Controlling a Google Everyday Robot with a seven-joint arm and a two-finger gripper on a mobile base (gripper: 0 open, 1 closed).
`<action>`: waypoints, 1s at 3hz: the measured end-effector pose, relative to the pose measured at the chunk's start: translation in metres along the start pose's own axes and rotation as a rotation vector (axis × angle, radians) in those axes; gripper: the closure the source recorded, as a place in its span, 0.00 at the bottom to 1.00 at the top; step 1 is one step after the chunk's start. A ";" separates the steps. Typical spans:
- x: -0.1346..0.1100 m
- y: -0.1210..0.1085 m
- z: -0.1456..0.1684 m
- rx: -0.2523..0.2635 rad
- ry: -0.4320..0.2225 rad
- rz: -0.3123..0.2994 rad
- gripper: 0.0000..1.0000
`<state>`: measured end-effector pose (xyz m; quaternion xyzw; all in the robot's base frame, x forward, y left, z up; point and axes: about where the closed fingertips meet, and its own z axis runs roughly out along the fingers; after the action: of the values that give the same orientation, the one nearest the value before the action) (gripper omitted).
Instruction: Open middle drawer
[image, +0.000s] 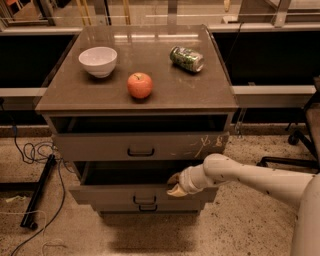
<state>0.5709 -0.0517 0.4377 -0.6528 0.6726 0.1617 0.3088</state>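
The middle drawer (110, 194) is the wide grey-brown one with a small black handle (144, 200), second of the cabinet's three. It stands pulled out, and its dark inside (125, 175) shows. My gripper (175, 184) is at the top edge of this drawer's front, right of the handle, with my pale arm (250, 177) reaching in from the right. The top drawer (140, 146), with white scratches at its right, is out a little. Only the handle (148, 208) and a strip of the front of the bottom drawer show below.
On the cabinet top (200, 90) stand a white bowl (98, 60) and a red apple (139, 85), and a green can (186, 58) lies on its side. Cables (30, 150) and a black stand (37, 192) lie on the floor at left. A chair base (295, 150) is at right.
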 end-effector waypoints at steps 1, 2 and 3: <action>-0.001 0.000 -0.001 0.000 0.000 0.000 1.00; -0.001 0.000 -0.001 0.000 0.000 0.000 0.83; -0.001 0.000 -0.001 0.000 0.000 0.000 0.60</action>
<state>0.5708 -0.0516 0.4388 -0.6528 0.6726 0.1618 0.3088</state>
